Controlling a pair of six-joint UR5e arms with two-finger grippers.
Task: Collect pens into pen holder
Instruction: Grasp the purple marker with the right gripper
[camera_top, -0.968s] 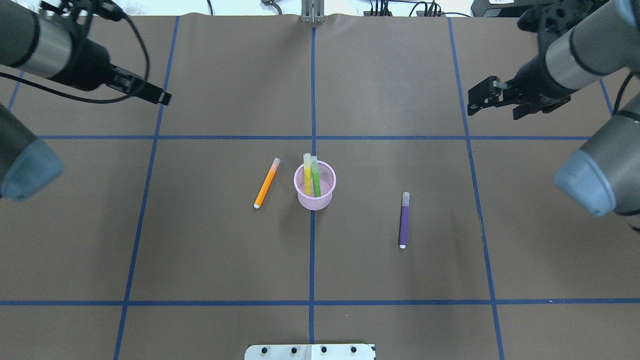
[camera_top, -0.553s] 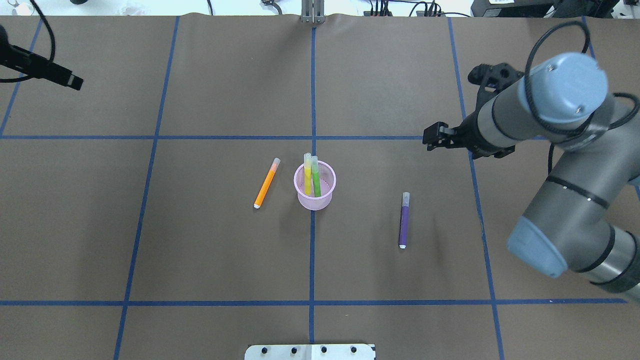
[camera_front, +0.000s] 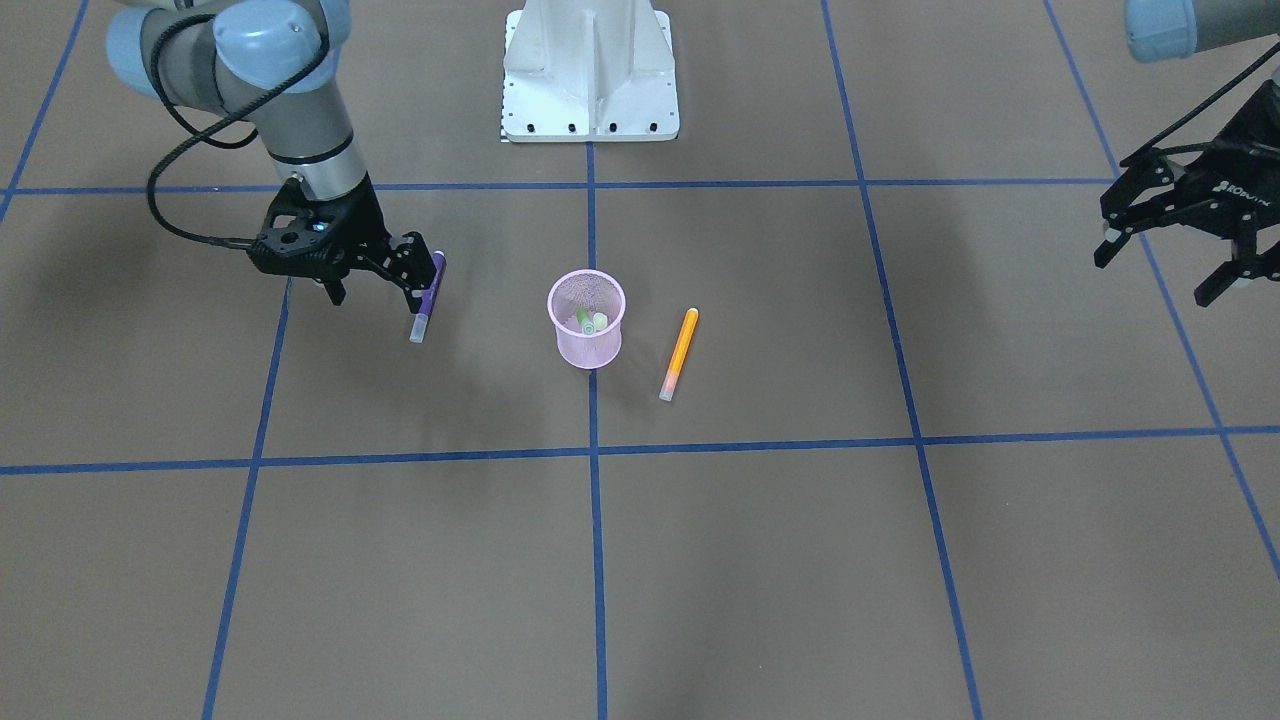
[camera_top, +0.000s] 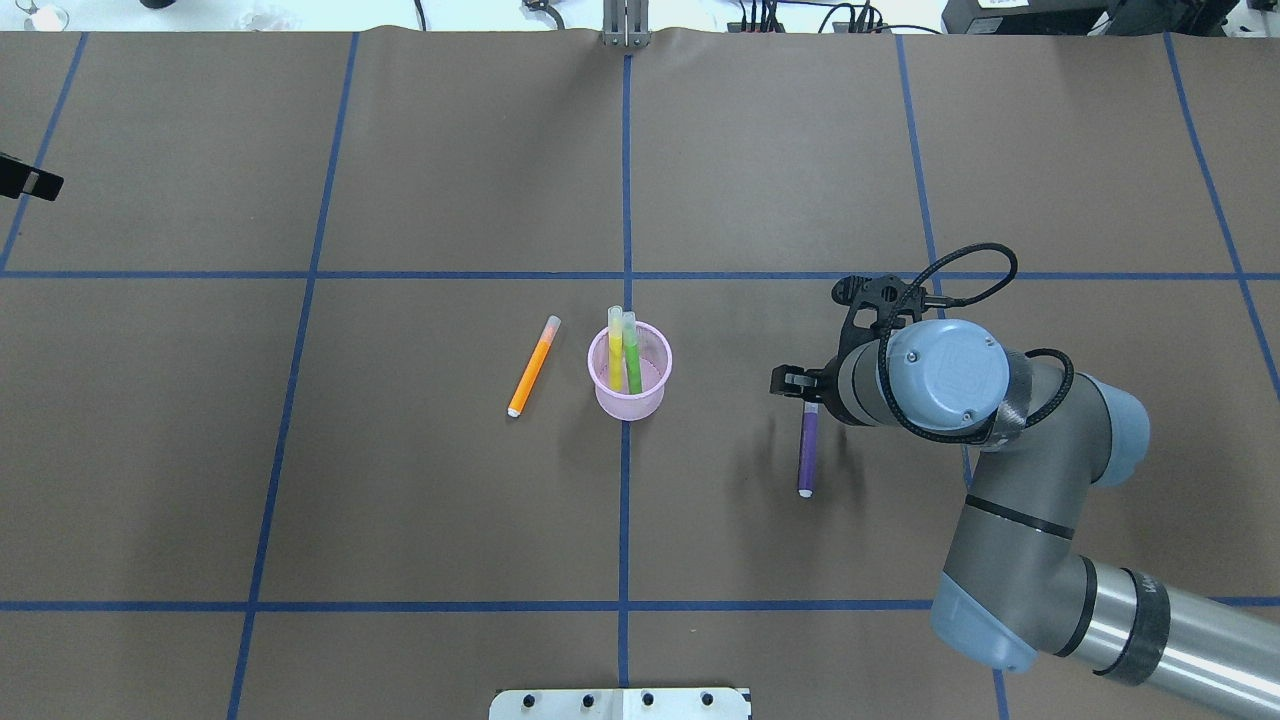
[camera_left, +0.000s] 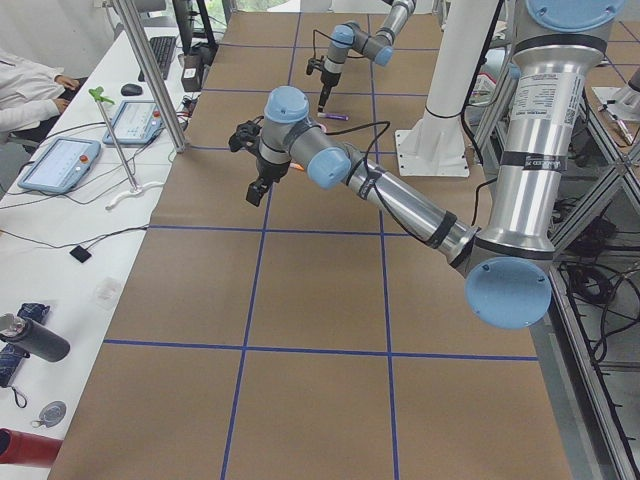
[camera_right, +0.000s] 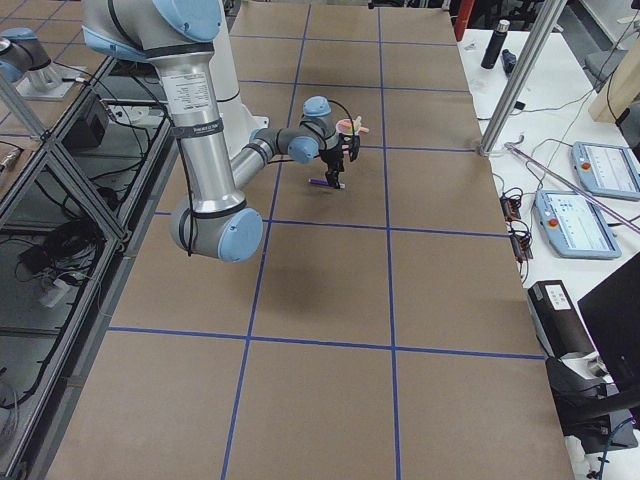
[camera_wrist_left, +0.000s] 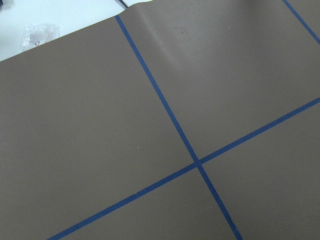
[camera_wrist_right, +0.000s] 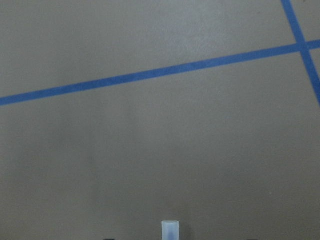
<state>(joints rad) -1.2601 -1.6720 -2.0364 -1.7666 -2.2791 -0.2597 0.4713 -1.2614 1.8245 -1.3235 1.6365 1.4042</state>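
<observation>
The pink mesh pen holder (camera_top: 628, 392) stands at the table's middle, with the yellow pen (camera_top: 615, 352) and the green pen (camera_top: 633, 358) upright in it. The orange pen (camera_top: 532, 368) lies just left of it. The purple pen (camera_top: 808, 452) lies on the table to its right. My right gripper (camera_front: 375, 290) is open and hovers low over the purple pen's (camera_front: 429, 292) capped end; the pale cap (camera_wrist_right: 170, 230) shows at the bottom of the right wrist view. My left gripper (camera_front: 1160, 268) is open and empty, far off at the table's left side.
Blue tape lines (camera_top: 625, 520) divide the brown table cover. The robot's white base plate (camera_front: 590, 85) sits at the near edge. The right arm's elbow (camera_top: 1000, 600) hangs over the near right of the table. The left wrist view shows bare cover, tape and the white surface past the cover's edge.
My right arm has swung in from the far right and come down over the purple pen. My left arm has pulled back leftward, almost out of the overhead view. The pens have not moved.
</observation>
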